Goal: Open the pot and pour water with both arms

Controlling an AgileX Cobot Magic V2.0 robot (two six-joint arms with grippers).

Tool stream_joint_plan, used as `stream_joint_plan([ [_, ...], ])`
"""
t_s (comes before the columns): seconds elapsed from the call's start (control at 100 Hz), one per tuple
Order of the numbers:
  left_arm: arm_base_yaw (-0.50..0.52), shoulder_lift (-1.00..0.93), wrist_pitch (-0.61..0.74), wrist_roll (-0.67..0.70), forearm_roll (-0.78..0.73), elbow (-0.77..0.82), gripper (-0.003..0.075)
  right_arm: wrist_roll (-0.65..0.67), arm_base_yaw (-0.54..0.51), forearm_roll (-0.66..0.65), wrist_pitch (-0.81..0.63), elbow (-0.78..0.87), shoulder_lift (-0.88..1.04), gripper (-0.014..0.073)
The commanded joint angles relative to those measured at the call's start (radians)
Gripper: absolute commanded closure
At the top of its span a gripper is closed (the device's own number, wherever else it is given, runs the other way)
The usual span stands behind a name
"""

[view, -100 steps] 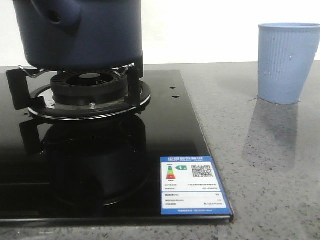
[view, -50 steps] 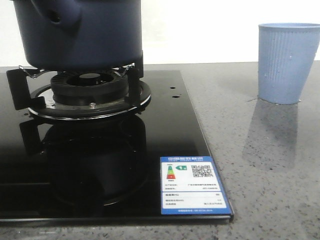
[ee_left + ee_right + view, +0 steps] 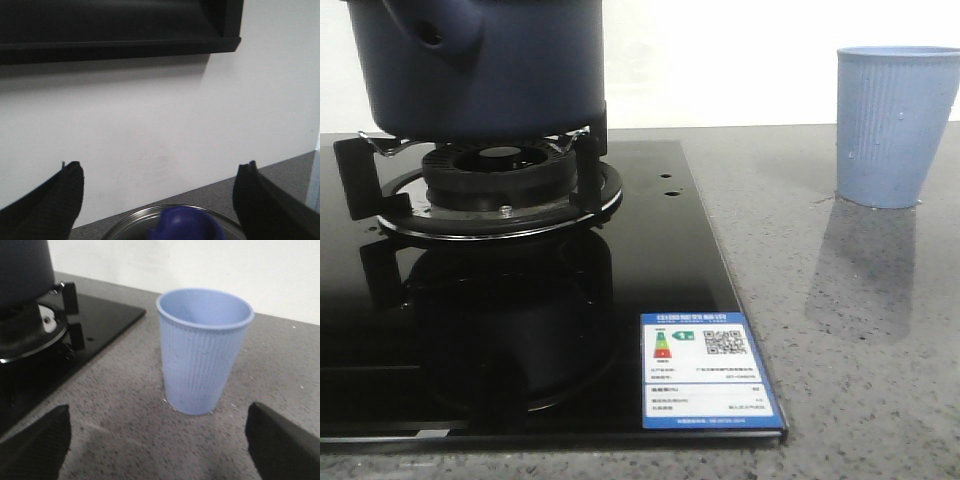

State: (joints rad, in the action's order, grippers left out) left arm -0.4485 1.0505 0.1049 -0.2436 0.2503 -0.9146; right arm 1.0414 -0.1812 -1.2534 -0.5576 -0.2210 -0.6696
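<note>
The dark navy pot (image 3: 490, 70) stands on the gas burner (image 3: 500, 180) at the left of the front view, its short side stub (image 3: 435, 30) facing me. In the left wrist view my left gripper (image 3: 161, 170) is open above the pot's steel-rimmed lid (image 3: 125, 225), with the blue knob (image 3: 187, 225) below and between the fingers, untouched. My right gripper (image 3: 159, 412) is open, low over the counter, facing the light blue ribbed cup (image 3: 204, 350). Tiny droplets of water (image 3: 902, 117) cling to the cup's wall. Neither gripper shows in the front view.
The black glass hob (image 3: 650, 260) carries an energy label (image 3: 705, 370) at its front right corner. The cup (image 3: 895, 125) stands on the grey speckled counter (image 3: 840, 330) to the right of the hob. A white wall and a dark shelf (image 3: 120, 25) lie behind.
</note>
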Motion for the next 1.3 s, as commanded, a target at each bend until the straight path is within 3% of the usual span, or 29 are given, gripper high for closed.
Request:
stream_joint_plan([
  [0.0,0.060,-0.066,-0.012,-0.001,0.000,-0.033,0.0283,0.001,-0.005,0.100,-0.063,-0.028,0.005,0.0046],
  [0.05,0.094,-0.092,-0.058,-0.001,0.000,-0.033,0.0365,0.001,-0.005,0.123,-0.075,-0.028,0.005,0.0126],
  [0.21,0.180,-0.184,-0.150,-0.001,0.000,-0.019,0.0703,0.001,-0.005,0.140,-0.168,-0.028,0.005,0.0580],
  [0.24,0.188,-0.212,-0.145,-0.001,0.000,-0.003,0.0735,0.001,-0.005,0.145,-0.195,-0.028,0.005,0.0664],
  [0.44,0.209,-0.410,-0.012,-0.001,-0.008,0.189,0.0736,-0.003,-0.005,0.196,-0.233,-0.014,0.044,0.0652],
  [0.8,0.209,-0.828,-0.020,0.001,0.048,0.571,0.0736,-0.012,-0.005,0.194,0.071,0.114,0.440,0.0655],
  [1.0,0.209,-0.953,-0.096,0.003,0.064,0.652,0.0736,0.001,-0.005,0.192,0.098,0.165,0.562,0.0655],
  [1.29,0.209,-0.968,-0.093,0.003,0.078,0.667,0.0736,0.001,-0.005,0.187,0.108,0.165,0.569,0.0655],
])
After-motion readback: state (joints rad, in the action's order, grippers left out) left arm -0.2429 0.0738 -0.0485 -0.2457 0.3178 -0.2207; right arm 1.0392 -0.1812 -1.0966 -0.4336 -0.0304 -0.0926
